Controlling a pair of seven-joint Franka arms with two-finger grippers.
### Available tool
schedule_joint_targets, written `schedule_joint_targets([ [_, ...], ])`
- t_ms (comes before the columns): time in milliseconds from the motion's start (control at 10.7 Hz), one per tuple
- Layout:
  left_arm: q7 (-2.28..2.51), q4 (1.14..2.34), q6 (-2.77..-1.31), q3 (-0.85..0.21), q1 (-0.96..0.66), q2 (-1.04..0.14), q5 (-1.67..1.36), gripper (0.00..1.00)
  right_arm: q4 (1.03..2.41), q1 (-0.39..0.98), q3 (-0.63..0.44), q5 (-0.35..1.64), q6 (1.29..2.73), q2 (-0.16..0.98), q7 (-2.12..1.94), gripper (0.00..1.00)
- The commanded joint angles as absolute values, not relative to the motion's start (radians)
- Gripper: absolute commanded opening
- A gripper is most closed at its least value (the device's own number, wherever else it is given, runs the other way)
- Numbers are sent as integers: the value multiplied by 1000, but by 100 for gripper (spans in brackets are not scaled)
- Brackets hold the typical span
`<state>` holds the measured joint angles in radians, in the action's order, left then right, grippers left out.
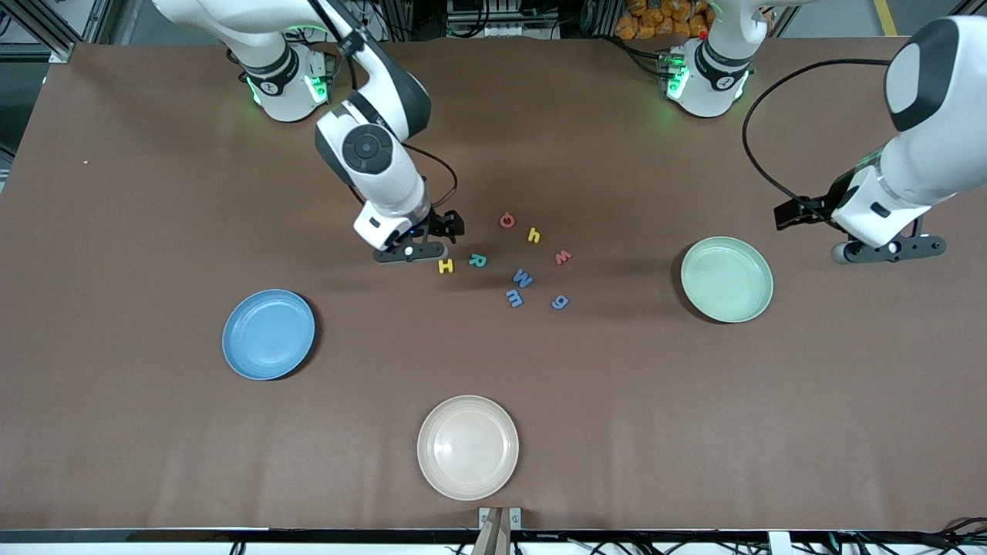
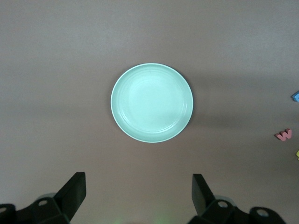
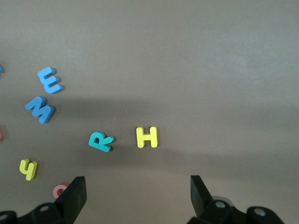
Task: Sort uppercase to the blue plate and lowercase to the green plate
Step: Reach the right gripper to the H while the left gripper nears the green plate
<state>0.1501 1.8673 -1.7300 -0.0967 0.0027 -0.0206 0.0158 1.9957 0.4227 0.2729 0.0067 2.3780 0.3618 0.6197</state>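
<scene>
The letters lie scattered mid-table: yellow H [image 1: 445, 266], teal R [image 1: 477, 260], blue M [image 1: 523, 277], red Q [image 1: 506, 220], yellow h [image 1: 533, 236], red w [image 1: 564, 257], blue m [image 1: 514, 297] and blue g [image 1: 560, 302]. My right gripper [image 1: 415, 248] hangs open just beside the H [image 3: 146, 137], toward the right arm's end, nothing between its fingers [image 3: 74, 193]. The blue plate [image 1: 268, 334] and the green plate [image 1: 726, 279] hold nothing. My left gripper [image 1: 887, 248] waits open beside the green plate [image 2: 152, 102], toward the left arm's end.
A cream plate [image 1: 468, 446] sits near the table's front edge, nearer the front camera than the letters. The right wrist view also shows R [image 3: 100, 141], M [image 3: 40, 109] and m [image 3: 49, 80]. Brown table all round.
</scene>
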Motion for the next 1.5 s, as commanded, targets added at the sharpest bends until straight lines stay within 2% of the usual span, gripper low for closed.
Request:
schedule_joint_targets([
  [0, 129, 1875, -1755, -100, 12, -26, 2, 100, 1996, 448, 272, -95, 2436, 428, 722, 98],
  [468, 133, 1879, -1773, -101, 11, -35, -24, 100, 1994, 449, 268, -146, 2545, 534, 775, 89],
  [655, 130, 1881, -1776, -103, -3, -38, -26, 100, 1993, 454, 264, -181, 2549, 551, 776, 82],
  [843, 130, 1884, -1793, -133, -3, -46, -31, 100, 1991, 454, 262, -183, 2572, 569, 784, 81],
  [1405, 149, 1956, -1943, -173, -1, -95, -118, 100, 1971, 456, 252, -198, 2585, 601, 785, 68],
])
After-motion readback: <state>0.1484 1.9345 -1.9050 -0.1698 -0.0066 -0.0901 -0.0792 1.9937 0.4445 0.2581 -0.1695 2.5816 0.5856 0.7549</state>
